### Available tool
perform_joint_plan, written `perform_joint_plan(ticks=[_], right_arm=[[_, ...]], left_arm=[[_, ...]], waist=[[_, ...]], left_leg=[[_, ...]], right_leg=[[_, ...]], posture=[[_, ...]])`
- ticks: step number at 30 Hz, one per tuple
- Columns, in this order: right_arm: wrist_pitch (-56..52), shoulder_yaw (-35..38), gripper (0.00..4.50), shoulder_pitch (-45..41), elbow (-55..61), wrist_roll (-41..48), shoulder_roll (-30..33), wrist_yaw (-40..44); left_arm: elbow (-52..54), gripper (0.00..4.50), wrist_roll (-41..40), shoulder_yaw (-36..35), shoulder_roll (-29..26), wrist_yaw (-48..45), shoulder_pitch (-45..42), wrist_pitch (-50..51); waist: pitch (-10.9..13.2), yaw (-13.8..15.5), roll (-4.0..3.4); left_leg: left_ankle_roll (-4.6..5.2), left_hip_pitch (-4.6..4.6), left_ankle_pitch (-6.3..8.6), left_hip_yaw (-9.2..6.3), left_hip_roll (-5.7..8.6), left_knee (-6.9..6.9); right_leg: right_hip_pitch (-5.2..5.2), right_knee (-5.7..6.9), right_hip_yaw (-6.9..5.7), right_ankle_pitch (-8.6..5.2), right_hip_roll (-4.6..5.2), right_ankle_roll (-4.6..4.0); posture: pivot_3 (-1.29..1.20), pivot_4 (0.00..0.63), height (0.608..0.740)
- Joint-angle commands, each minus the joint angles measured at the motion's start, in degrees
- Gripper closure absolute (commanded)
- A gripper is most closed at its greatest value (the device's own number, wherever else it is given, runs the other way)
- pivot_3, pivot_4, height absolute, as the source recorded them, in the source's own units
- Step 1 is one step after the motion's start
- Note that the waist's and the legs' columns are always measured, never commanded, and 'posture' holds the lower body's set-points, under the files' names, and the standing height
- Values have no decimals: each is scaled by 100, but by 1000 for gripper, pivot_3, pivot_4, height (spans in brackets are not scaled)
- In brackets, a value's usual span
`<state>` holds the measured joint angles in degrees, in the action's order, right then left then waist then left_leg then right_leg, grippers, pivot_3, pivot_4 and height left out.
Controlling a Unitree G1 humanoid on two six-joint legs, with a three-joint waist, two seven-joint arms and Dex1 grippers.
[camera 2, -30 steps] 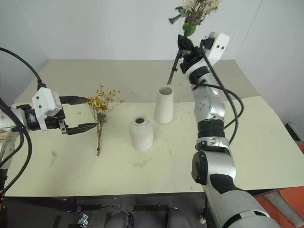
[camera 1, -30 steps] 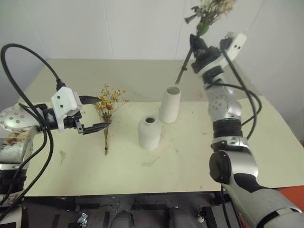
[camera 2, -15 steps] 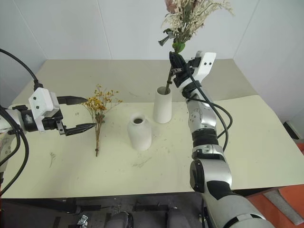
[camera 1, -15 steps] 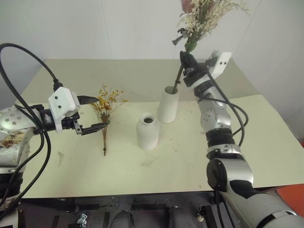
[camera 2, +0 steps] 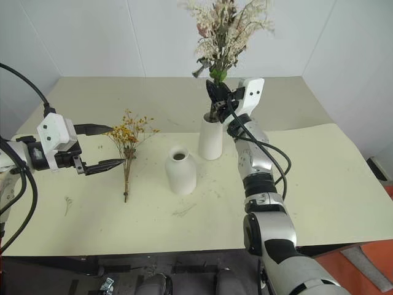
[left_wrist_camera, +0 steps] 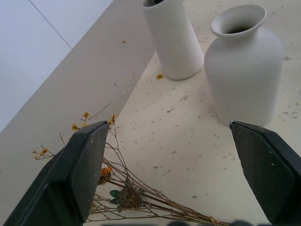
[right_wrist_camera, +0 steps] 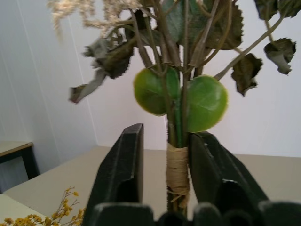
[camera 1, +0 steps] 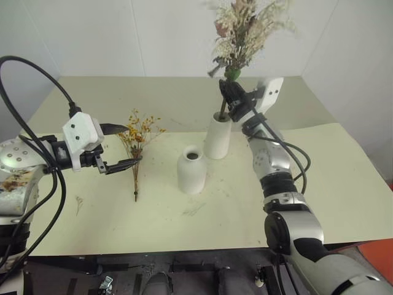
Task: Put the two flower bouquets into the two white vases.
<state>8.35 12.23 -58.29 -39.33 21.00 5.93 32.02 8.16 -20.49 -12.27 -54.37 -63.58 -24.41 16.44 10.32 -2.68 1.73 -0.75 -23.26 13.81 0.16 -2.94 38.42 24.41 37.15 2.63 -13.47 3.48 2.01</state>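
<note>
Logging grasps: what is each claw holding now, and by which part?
Left claw: nothing. Right claw brackets the rose bouquet's twine-wrapped stems above the tall vase; grip unclear.

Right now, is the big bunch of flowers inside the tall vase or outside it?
Inside. The big bunch stands upright with its stems going down into the mouth of the tall vase, between the right gripper's open jaws.

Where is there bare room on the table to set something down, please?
The near right of the table, right of the right arm, is bare, as is the far strip behind the tall vase. It is crowded mid-table: the rounded vase, the yellow bouquet and the left tool sit close.
</note>
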Motion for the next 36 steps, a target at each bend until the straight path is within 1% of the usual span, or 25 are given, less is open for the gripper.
perform_joint_plan(ticks=[1,4,6,12,15,18,20,22,24,25,27,28,30,31,32,34,35,36], right_arm=[[107,8,1674,85,381,77,-4,65],[-3,-49,594,304,736,145,0,138],[-127,-87,36,494,1043,213,11,175],[-480,-219,36,1286,2130,286,37,120],[-602,-311,36,1589,2533,176,97,-33],[-818,-333,36,2006,3060,165,252,-122],[-1067,-313,36,2321,3524,155,455,-224],[-1504,-277,36,2618,4056,188,766,-331],[-2174,-218,36,2899,4676,372,1286,-250],[-2433,-203,36,3005,4944,404,1560,-191],[-2779,-111,36,3163,5383,555,2050,-26],[-2910,-38,36,3210,5547,665,2267,81],[-3299,141,36,3194,5820,942,2773,325],[-3440,158,36,3177,5913,998,3032,472],[-3514,113,36,3190,6030,1067,3419,875],[-3522,9,36,3253,6203,1108,3970,1459],[-3509,-32,36,3286,6257,1145,4175,1709],[-3540,-75,36,3289,6306,1208,4357,1942]], left_arm=[[127,0,-90,-93,-31,28,29,-69],[92,0,-76,-68,-16,30,-1,-98],[39,0,-56,-36,-2,29,-49,-129],[-136,0,-30,94,72,-14,-203,-262],[-211,0,-5,168,101,-13,-262,-315],[-229,0,6,166,105,70,-231,-224],[-122,0,-25,10,125,288,-38,7],[97,0,-6,-197,240,708,224,211],[595,0,78,-309,512,1358,508,496],[948,0,184,-297,708,1814,605,730],[1737,0,392,-206,999,2664,747,1520],[2064,0,347,-165,1023,2836,802,1962],[2618,0,-14,-179,1241,3326,681,3387],[2750,0,-222,-232,1422,3546,538,4049],[2769,0,-270,-251,1721,3842,201,5111],[2756,0,-169,-252,2153,4270,-312,6600],[2781,0,-82,-197,2254,4430,-448,7059],[2827,0,-42,-59,2217,4550,-470,7353]], waist=[[0,4,0],[0,7,-1],[0,8,-1],[0,18,0],[0,17,0],[0,19,0],[0,22,0],[0,25,0],[0,31,0],[0,43,0],[1,88,3],[0,103,6],[0,104,5],[0,110,5],[0,118,5],[0,153,7],[-1,158,9],[-4,151,13]], left_leg=[[0,0,0,0,0,0],[0,0,0,0,0,-1],[0,-1,0,0,0,-2],[0,2,0,-1,0,-2],[0,2,0,0,0,-2],[0,2,0,0,0,-2],[0,0,0,-1,0,-2],[0,0,0,0,1,-3],[0,-1,0,0,0,-2],[0,-3,0,0,1,-1],[0,-3,0,-2,2,4],[-1,-3,1,-1,3,7],[-1,2,1,-4,2,10],[0,8,1,-5,2,11],[0,15,1,-6,4,11],[0,25,0,-9,7,22],[0,28,0,-15,7,28],[0,29,0,-18,7,32]], right_leg=[[0,0,0,0,0,0],[0,0,0,0,0,0],[0,0,-1,0,0,0],[-1,0,-1,0,0,0],[-1,0,0,0,0,0],[0,-1,0,0,0,0],[0,0,0,0,0,0],[-1,-1,0,0,1,0],[-1,-1,1,0,2,0],[-1,-3,1,0,2,1],[-3,-6,0,0,6,1],[-3,-7,0,-1,5,2],[-4,-13,3,-1,0,2],[-9,-12,5,-1,0,2],[-17,-11,5,-2,0,3],[-30,-5,3,-3,-1,4],[-36,-6,-2,-3,-4,5],[-39,-5,-2,-3,-5,6]], posture=[[0,150,740],[0,150,740],[0,150,740],[0,150,740],[0,150,740],[0,150,740],[0,150,740],[0,150,740],[0,150,740],[0,150,740],[0,150,740],[0,150,740],[0,150,740],[0,150,740],[0,150,740],[0,150,740],[0,150,740],[0,150,740]])
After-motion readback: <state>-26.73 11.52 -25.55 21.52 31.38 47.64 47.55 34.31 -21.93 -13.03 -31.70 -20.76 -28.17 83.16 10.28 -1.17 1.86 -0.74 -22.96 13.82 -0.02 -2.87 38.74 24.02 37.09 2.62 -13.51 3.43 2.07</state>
